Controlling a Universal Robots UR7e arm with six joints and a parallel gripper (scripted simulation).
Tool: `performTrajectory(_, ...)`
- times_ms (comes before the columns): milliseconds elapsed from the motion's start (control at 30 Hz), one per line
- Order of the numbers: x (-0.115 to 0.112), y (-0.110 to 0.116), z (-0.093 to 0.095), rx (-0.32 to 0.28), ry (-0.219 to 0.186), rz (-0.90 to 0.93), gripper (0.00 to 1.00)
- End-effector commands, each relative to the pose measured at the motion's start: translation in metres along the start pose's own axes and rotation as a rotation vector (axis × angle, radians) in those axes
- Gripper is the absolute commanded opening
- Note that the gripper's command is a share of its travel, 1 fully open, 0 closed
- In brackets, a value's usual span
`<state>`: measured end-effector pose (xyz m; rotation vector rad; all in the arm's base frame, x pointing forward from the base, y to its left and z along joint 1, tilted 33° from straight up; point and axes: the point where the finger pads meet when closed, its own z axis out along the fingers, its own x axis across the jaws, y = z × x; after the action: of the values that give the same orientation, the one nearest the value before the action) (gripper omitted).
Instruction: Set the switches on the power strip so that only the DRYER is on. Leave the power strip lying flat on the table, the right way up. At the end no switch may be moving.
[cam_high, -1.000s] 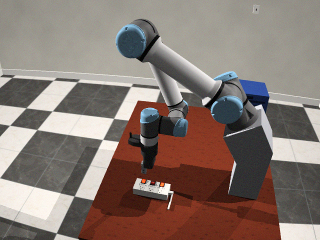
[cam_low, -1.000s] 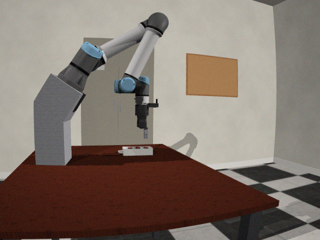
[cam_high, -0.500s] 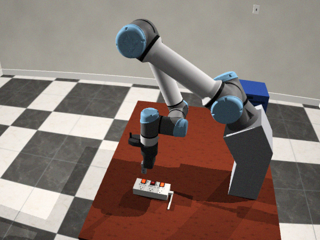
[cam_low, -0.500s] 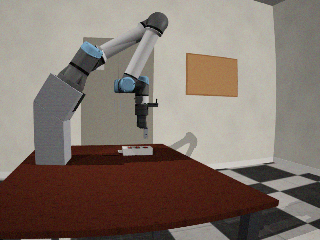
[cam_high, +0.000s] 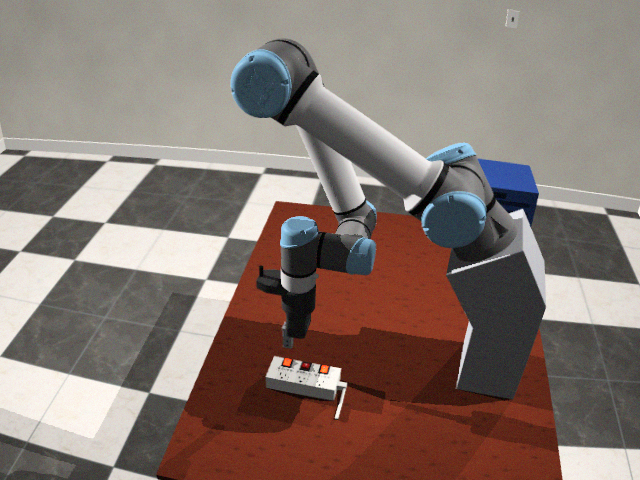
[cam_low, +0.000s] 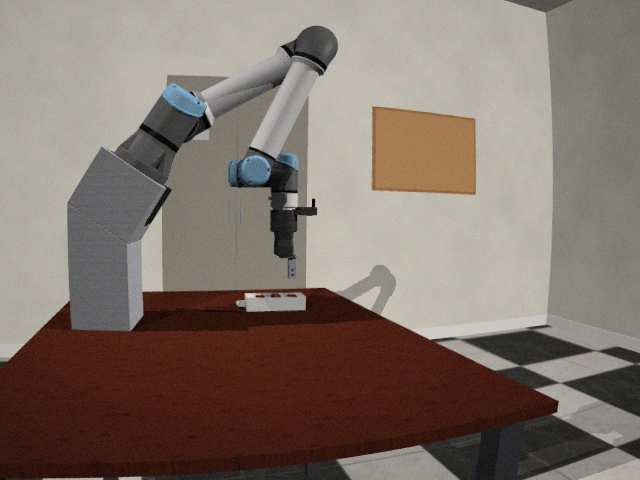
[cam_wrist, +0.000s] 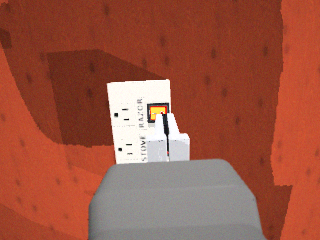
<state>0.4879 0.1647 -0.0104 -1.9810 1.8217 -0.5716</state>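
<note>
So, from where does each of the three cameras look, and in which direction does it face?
Top: high above the floor, facing down at the table; shows the whole arm and pedestal.
Exterior: low beyond the table's end, facing the wall; whole arm side-on.
Wrist: on the arm, facing down; only the shut hand, above a lit switch.
All share the power strip.
</note>
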Motion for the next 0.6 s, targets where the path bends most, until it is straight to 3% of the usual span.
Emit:
performTrajectory(0, 0.000, 0.000, 0.003, 0.001, 0.000, 0.000, 0.00)
performTrajectory(567, 0.000, -0.001, 0.020, 0.001, 0.000, 0.000, 0.00)
